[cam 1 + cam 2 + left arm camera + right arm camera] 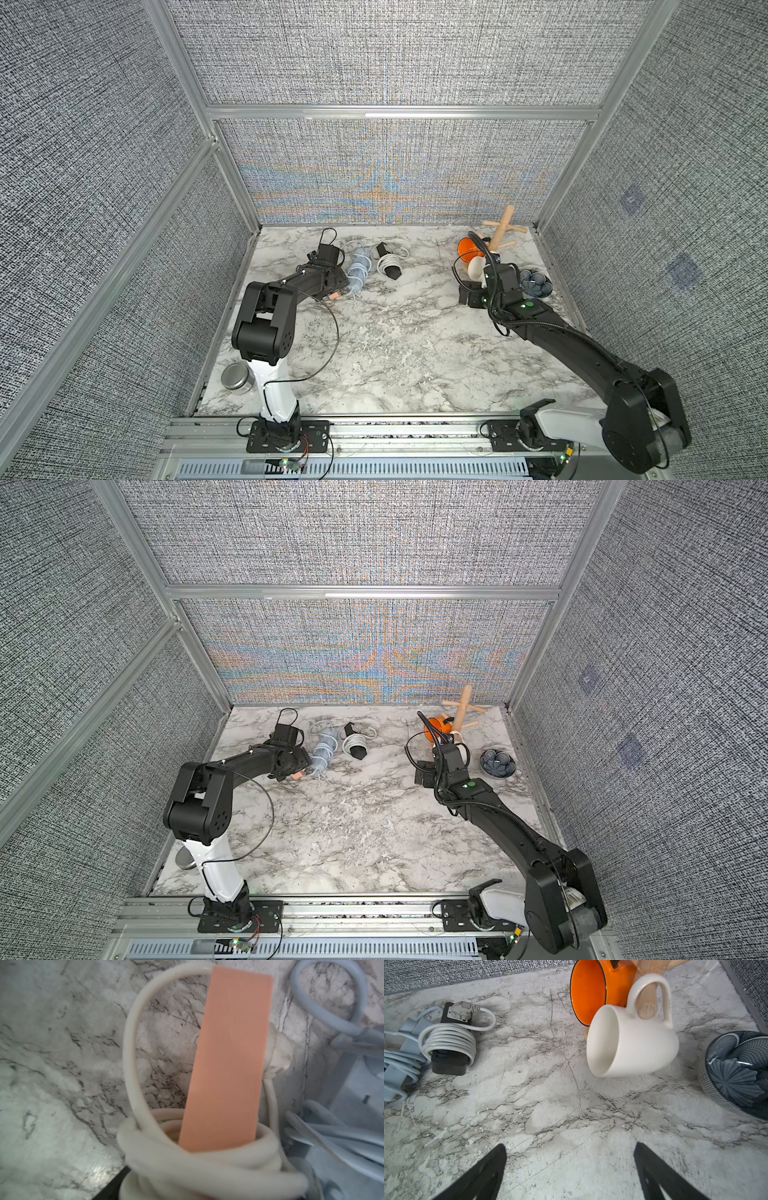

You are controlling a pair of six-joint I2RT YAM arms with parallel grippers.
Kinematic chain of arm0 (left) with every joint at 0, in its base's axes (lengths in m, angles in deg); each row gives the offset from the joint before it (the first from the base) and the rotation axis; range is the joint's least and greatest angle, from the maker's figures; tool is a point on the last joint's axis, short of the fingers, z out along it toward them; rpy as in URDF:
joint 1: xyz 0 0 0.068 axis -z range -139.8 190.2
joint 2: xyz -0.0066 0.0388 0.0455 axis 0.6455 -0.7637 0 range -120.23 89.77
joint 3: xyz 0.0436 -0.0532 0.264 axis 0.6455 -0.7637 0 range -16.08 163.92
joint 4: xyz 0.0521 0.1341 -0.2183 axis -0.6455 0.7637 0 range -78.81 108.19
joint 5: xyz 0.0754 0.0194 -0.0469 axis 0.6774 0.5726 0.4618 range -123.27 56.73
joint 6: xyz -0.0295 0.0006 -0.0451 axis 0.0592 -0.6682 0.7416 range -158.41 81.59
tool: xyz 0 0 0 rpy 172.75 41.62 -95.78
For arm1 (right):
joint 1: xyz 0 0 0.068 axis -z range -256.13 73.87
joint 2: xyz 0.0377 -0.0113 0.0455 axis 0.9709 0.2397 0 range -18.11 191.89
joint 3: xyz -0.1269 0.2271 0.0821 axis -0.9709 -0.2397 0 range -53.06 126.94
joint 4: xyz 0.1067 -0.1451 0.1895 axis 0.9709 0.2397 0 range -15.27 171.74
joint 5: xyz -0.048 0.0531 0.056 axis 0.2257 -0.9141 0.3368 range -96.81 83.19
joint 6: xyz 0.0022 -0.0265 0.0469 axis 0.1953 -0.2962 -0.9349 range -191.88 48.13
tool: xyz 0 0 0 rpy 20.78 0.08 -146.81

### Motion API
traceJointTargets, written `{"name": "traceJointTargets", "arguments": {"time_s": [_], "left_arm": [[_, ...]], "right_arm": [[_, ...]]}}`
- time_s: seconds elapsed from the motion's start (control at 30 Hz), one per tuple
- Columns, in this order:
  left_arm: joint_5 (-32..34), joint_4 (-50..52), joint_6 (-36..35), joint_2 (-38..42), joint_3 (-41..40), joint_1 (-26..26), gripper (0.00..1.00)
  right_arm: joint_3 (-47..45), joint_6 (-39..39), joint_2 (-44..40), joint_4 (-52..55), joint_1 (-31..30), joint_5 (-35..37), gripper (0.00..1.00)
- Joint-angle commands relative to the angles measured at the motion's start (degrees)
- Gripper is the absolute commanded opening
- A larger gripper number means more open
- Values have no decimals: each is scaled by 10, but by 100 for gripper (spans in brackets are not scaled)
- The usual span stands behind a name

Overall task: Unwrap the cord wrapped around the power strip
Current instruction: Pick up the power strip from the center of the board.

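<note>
White mug [639,1047] is hung on wooden rack [503,226] beside orange mug [587,991]; patterned bowl [737,1076] seen nearby, metal tin [236,376] well apart.

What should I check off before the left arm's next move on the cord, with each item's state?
1. Left gripper at the salmon-coloured power strip: ok.
2. Left gripper's hold on the cord: cannot tell; the coil hides most of the fingers.
3. Cord unwrapped: not ok, it is coiled.
4. Right gripper open, empty: ok.
5. Right gripper away from the cord, near the white mug: ok.
</note>
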Motion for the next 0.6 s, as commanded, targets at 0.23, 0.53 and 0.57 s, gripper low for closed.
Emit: {"name": "traceJointTargets", "arguments": {"time_s": [0.23,0.53,0.57], "left_arm": [[4,2,-47,-26,18,0,63],[27,1,-82,22,-11,0,37],[30,6,-90,33,-12,0,36]], "right_arm": [[-7,-2,-18,9,-1,-3,98],[-7,3,-25,20,-4,-27,98],[-3,4,-23,21,-6,-31,98]]}}
